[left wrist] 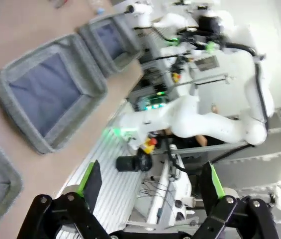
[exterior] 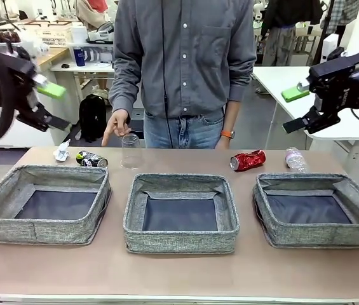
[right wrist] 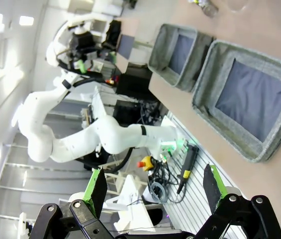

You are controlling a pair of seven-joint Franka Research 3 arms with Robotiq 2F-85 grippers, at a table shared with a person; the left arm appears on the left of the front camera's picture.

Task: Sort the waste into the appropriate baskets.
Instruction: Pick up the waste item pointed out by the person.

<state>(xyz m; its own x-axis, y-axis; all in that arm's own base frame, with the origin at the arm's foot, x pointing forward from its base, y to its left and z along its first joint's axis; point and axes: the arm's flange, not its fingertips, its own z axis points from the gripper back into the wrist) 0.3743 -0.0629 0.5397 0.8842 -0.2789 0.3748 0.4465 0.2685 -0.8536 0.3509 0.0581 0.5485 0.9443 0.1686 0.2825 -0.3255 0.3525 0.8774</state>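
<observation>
Closest to me, three shallow grey woven-fabric baskets [exterior: 179,241] sit in a row. Just past them lie the crumpled white paper wad [exterior: 61,151], black can [exterior: 91,159], clear plastic cup [exterior: 130,150], crushed red drink can [exterior: 248,160] and small clear bottle [exterior: 296,159]. My left pincer [exterior: 49,105] and right pincer [exterior: 297,109] hang high, both spread wide, gripping nothing.

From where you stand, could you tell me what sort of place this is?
Most likely a robotics lab: the white left arm, a red emergency-stop button beside cabling, and white workbenches behind the person.
</observation>
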